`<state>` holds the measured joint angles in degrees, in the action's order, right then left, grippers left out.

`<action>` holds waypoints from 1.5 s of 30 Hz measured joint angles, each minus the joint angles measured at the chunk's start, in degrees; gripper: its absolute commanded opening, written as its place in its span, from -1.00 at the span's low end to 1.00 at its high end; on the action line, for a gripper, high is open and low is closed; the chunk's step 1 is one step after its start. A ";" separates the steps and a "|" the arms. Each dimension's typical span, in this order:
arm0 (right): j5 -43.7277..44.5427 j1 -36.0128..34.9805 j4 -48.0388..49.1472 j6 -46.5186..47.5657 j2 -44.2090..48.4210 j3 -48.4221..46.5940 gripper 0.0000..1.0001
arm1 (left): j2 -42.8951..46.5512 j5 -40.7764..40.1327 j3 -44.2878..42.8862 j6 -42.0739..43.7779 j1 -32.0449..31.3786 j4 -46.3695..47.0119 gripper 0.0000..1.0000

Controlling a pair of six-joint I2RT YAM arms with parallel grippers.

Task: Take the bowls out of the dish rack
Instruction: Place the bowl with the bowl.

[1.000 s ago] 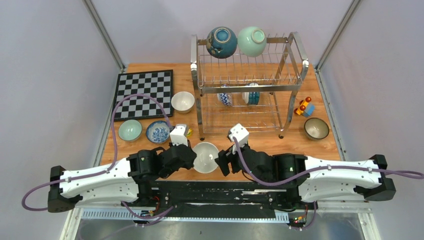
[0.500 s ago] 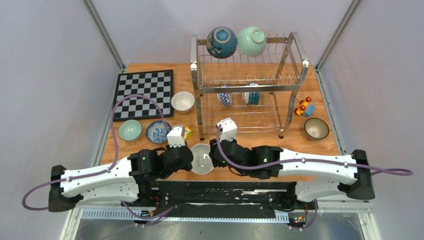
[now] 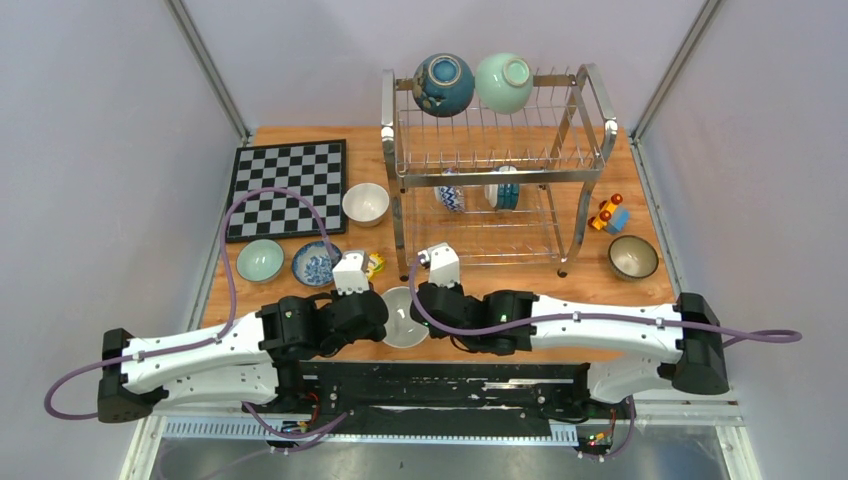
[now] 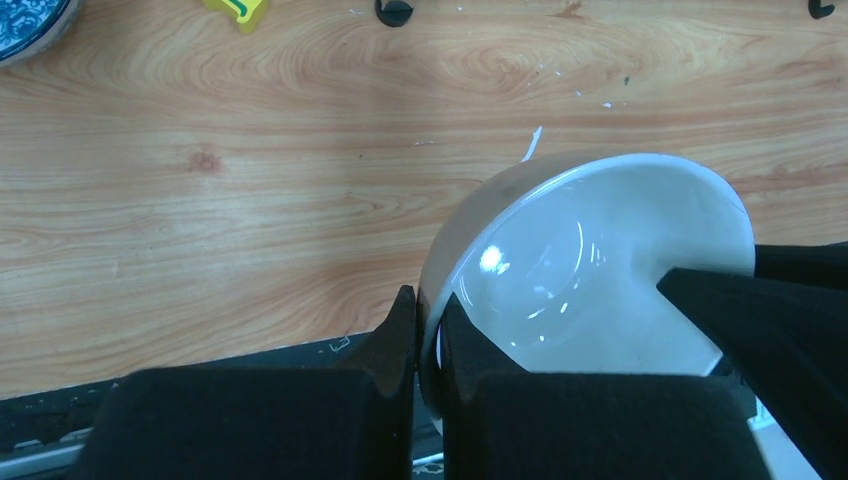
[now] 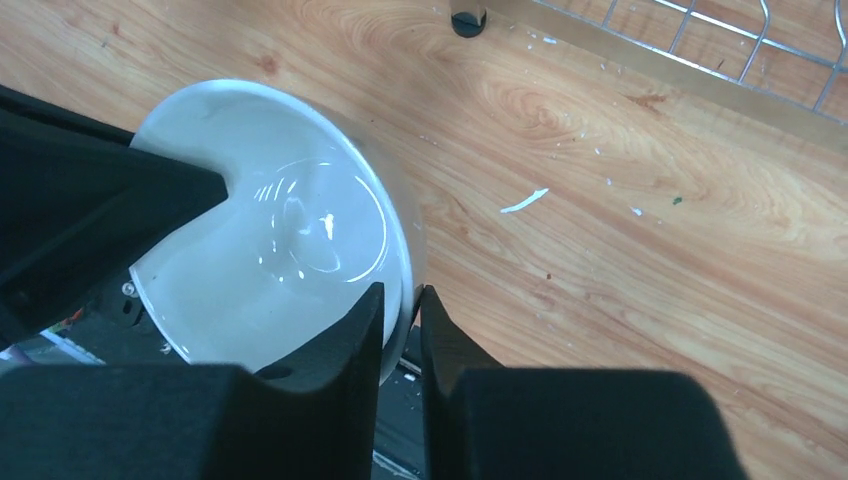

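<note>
The white bowl [image 3: 403, 317] is held over the near middle of the table [image 3: 300, 130], just in front of the dish rack [image 3: 490, 170], caught between the two arms. The left fingers [image 4: 398, 340] are clamped on its left rim, one inside and one outside the wall. The right fingers [image 5: 352, 335] pinch the opposite rim the same way. From the wrist views the bowl looks tilted; I cannot tell whether it touches the wood.

On the rack's top tier, at the far left, a dark blue bowl [image 3: 443, 84] and a mint green bowl [image 3: 503, 82] lie on their sides, touching. On the lower tier a zigzag-patterned bowl [image 3: 451, 190] and a blue-striped bowl [image 3: 503, 188] stand on edge.

Left of the rack, on the table, are a cream bowl [image 3: 365, 203], a blue-patterned bowl [image 3: 316, 263] and a pale green bowl [image 3: 259, 260], near a chessboard [image 3: 288, 187]. A yellow block [image 3: 375, 264] lies beside the left wrist. Right of the rack are a dark-rimmed bowl [image 3: 632, 256] and a toy [image 3: 608, 213].
</note>
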<state>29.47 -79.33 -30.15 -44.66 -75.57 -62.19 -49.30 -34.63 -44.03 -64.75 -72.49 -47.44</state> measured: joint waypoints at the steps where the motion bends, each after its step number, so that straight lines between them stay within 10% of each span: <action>1: 0.13 0.00 -0.02 -0.31 -0.22 -0.07 -0.88 | 0.00 0.11 0.00 -0.04 0.00 -0.15 -1.00; 5: 0.79 1.01 0.09 -1.07 -1.66 -0.37 -1.00 | -0.13 0.50 0.00 -0.42 0.00 -0.48 -0.96; 15: -5.11 3.02 -2.64 -1.11 -4.09 -1.07 -1.00 | -0.81 -0.07 -0.24 2.49 -0.02 -2.01 0.10; 45: -15.93 9.66 -4.17 -7.08 -7.76 -0.28 -1.00 | -10.75 2.08 -0.85 3.63 -0.02 -1.62 -0.46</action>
<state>13.54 -69.67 -34.33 -51.75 -83.33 -62.48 -60.05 -32.56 -44.88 -61.12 -72.51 -49.06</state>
